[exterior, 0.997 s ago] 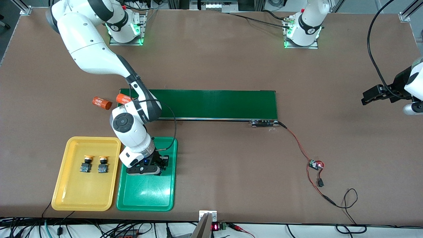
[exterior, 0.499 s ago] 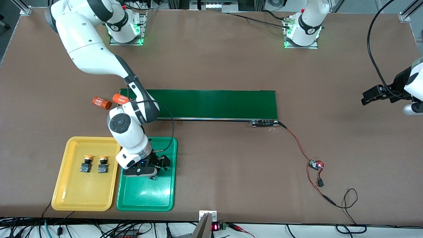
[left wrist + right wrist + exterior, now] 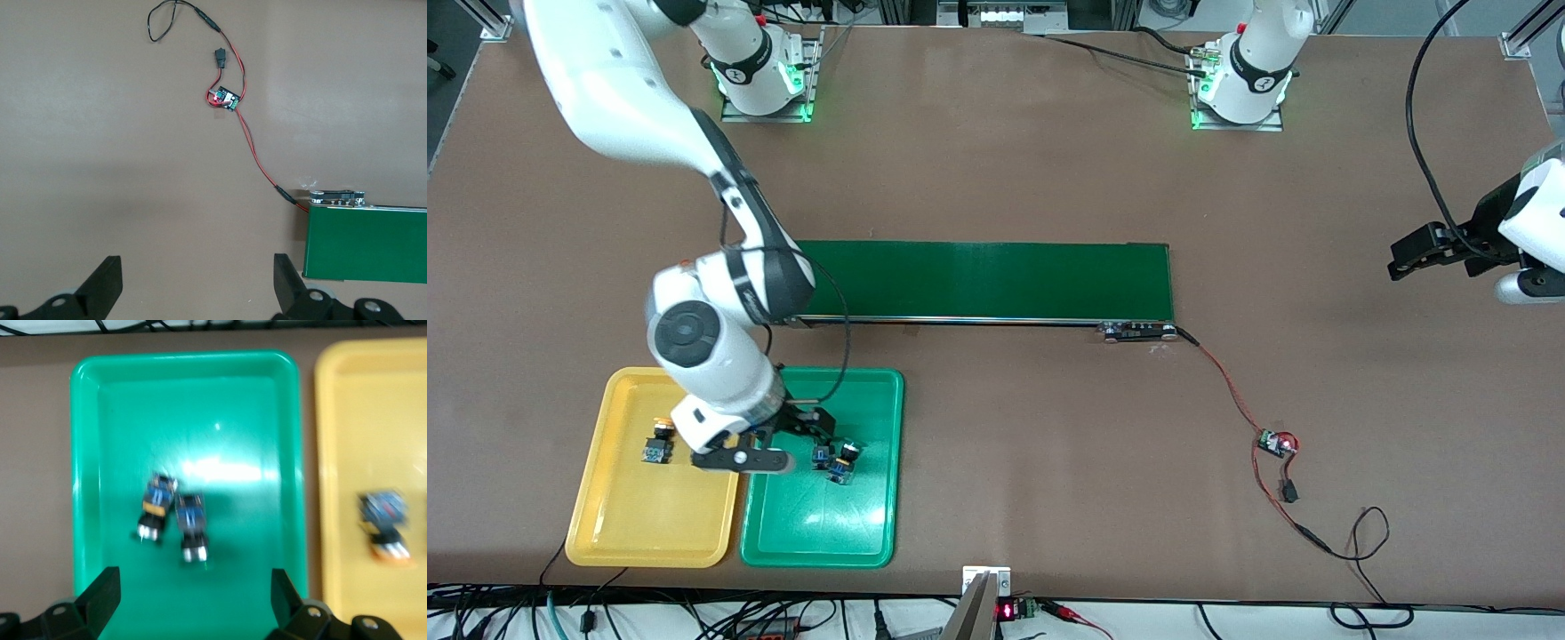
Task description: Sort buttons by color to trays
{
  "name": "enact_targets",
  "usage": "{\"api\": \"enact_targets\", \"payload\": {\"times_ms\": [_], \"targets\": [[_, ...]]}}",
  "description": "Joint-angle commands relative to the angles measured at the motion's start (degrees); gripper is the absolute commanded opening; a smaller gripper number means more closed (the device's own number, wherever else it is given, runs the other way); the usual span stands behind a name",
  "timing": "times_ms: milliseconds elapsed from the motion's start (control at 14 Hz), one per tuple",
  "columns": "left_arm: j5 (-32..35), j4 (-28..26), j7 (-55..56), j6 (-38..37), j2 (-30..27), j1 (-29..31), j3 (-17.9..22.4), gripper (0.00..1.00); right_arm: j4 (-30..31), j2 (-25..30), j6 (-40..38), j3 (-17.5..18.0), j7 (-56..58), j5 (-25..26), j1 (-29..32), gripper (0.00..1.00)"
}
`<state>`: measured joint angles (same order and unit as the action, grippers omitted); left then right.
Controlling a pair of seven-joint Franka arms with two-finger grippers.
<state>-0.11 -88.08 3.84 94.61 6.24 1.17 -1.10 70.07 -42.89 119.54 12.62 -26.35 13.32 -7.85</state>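
Observation:
Two buttons (image 3: 818, 456) (image 3: 843, 463) lie side by side in the green tray (image 3: 809, 524), their black-blue bodies touching or nearly so. The right wrist view shows the same two buttons (image 3: 157, 515) (image 3: 191, 533) on the green tray (image 3: 120, 420). My right gripper (image 3: 805, 425) (image 3: 193, 587) hangs open above them with nothing between its fingers. The yellow tray (image 3: 640, 524) (image 3: 373, 420) holds a yellow-capped button (image 3: 658, 442) (image 3: 383, 532); the right hand hides part of that tray. My left gripper (image 3: 1405, 256) (image 3: 197, 273) waits open over bare table at the left arm's end.
A long dark-green conveyor belt (image 3: 987, 280) (image 3: 367, 243) lies across the middle, farther from the front camera than the trays. A red wire runs from its end to a small circuit board (image 3: 1276, 442) (image 3: 225, 100). The two trays sit edge to edge.
My right gripper has opened and lifted, shifting toward the yellow tray; a button it held now lies in the green tray beside the other one. The left arm has barely moved.

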Motion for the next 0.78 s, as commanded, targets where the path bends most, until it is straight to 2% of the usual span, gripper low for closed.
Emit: {"api": "enact_targets", "payload": {"times_ms": [0,142,285,427,641,712], "targets": [[-0.7,0.3,-1.6,-2.6,-1.1,0.5,0.0,1.0,2.3,10.8,-12.8,-0.1,7.3,-8.8,3.4,1.0],[-0.8,0.3,-1.6,-3.1,-1.1,0.5,-0.1,1.0,2.4,16.2,-22.5,-0.5,17.2,-10.2,8.7,1.0],[-0.7,0.3,-1.5,-2.8,-1.1,0.5,0.0,1.0,3.8,22.4,-29.9,-0.5,21.3,-10.7,12.3,1.0],[-0.7,0.3,-1.6,-2.8,-1.1,0.5,0.0,1.0,8.1,30.1,-32.6,-1.0,21.7,-10.7,14.3,1.0],[-0.7,0.4,-1.5,-2.7,-1.1,0.5,0.0,1.0,16.5,39.0,-34.4,-6.3,25.8,-11.0,14.5,1.0],[-0.7,0.4,-1.5,-2.7,-1.1,0.5,0.0,1.0,18.0,40.3,-34.5,-7.4,26.3,-11.0,14.5,1.0]]}}
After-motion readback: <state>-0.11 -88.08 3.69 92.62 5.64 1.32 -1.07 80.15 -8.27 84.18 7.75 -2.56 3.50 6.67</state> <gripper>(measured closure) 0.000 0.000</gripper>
